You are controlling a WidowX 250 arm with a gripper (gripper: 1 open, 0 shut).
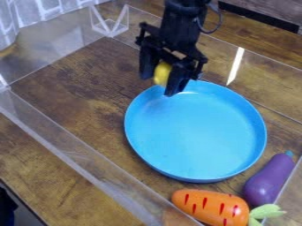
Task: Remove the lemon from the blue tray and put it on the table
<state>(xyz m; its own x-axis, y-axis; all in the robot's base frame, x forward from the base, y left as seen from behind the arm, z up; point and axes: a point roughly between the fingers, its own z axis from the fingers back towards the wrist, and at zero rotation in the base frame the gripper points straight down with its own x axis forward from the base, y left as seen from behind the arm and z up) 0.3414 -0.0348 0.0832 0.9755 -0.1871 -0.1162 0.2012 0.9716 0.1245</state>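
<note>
Hand (163, 76) clenched on lemon (162, 74) over tray (196, 131) rim, approx 11 o'clock, prob. held up to clear the edge b/f going down on tabletop (73, 78) at 9!

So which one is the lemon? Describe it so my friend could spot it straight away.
Find the big round blue tray. Just beyond its far edge, the black fingers grip a small yellow lemon. It's the only yellow thing, unlike the orange carrot and purple eggplant.
</note>
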